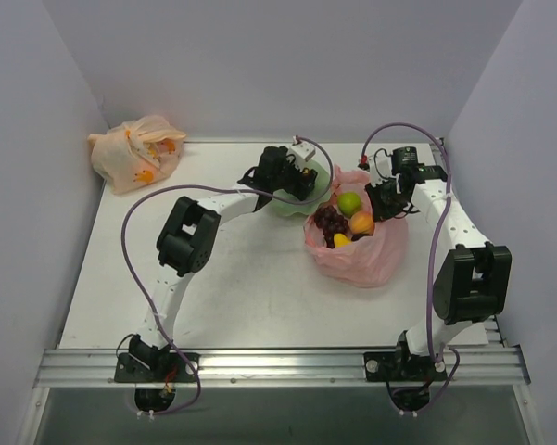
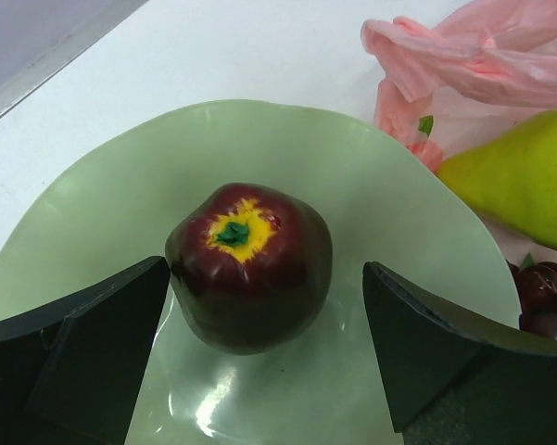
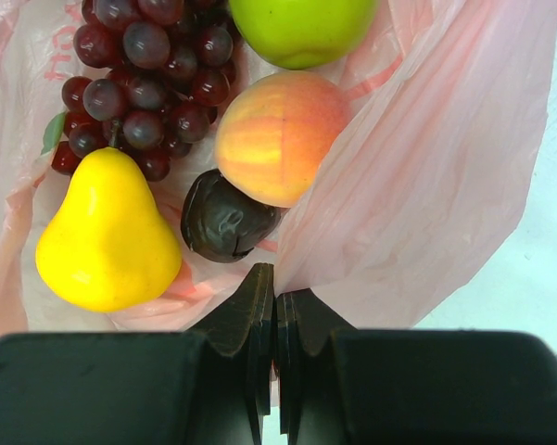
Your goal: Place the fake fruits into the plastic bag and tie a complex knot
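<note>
R hand (image 3: 274,298) pinches bag (image 3: 436,176) rim; green fruit (image 3: 301,28) cut off.

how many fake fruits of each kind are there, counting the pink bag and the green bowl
grape bunch: 1
yellow pear: 1
peach: 1
dark plum-like fruit: 1
green fruit: 1
dark red apple: 1
total: 6, five in the pink bag, the apple in the green bowl

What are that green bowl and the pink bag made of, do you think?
The green bowl looks like smooth plastic or maybe silicone: glossy highlights, wavy rim. The pink bag looks like thin plastic film: crinkled and translucent.
</note>
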{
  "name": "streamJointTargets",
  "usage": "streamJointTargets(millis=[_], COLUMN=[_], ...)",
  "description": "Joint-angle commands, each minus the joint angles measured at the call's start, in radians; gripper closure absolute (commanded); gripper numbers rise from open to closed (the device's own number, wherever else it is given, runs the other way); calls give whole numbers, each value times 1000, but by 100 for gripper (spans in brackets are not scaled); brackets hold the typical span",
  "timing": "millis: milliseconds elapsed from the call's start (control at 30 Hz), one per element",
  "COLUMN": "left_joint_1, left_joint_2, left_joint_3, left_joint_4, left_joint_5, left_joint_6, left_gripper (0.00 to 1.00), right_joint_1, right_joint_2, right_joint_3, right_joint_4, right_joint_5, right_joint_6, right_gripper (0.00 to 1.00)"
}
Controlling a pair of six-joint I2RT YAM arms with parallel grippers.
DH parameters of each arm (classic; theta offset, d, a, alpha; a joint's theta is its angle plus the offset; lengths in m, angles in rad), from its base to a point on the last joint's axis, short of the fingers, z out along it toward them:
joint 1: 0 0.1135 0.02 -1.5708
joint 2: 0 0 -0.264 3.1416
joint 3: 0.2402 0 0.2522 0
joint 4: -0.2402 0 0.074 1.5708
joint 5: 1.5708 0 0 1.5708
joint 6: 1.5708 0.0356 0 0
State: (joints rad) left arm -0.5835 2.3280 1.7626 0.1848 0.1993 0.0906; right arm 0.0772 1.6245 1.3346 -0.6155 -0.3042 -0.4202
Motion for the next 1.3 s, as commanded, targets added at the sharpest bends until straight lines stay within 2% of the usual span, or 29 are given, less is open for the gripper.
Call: streamJointTargets(millis=[0,267,400,567,767,900,933,1033,1167,1267], left_joint_1=[2,2,8,22,33,30,25,-9,-59,-98], left_joint_2=[34,77,28,-54,-153,-220,-228,-242,-248,-233], left_joint_3=[72,112,78,41,5,-15,-18,-34,-71,-94], left_joint_4=[50,38,47,51,48,48,47,42,71,102], left_joint_5=[23,15,25,58,118,247,306,367,373,394], left_joint_6=[11,-3,-12,-29,-86,-208,-227,-250,-270,-343], left_gripper=[3,3,10,32,36,36,37,37,37,37], right_joint_1=[-4,-2,-1,1,1,1,1,-1,-4,-7], right_joint_2=[-26,-15,-15,-12,-9,-12,-12,-11,-15,-21], right_joint_3=[-6,-5,-3,0,2,9,12,20,31,34], right_joint_4=[-17,-16,-16,-16,-15,-15,-15,-15,-12,-10], right_joint_5=[-13,-21,-19,-24,-30,-32,-33,-33,-30,-30], right_joint_6=[-6,-5,-11,-9,-3,8,8,15,32,38], right_gripper=[100,100,100,100,100,100,100,100,100,100])
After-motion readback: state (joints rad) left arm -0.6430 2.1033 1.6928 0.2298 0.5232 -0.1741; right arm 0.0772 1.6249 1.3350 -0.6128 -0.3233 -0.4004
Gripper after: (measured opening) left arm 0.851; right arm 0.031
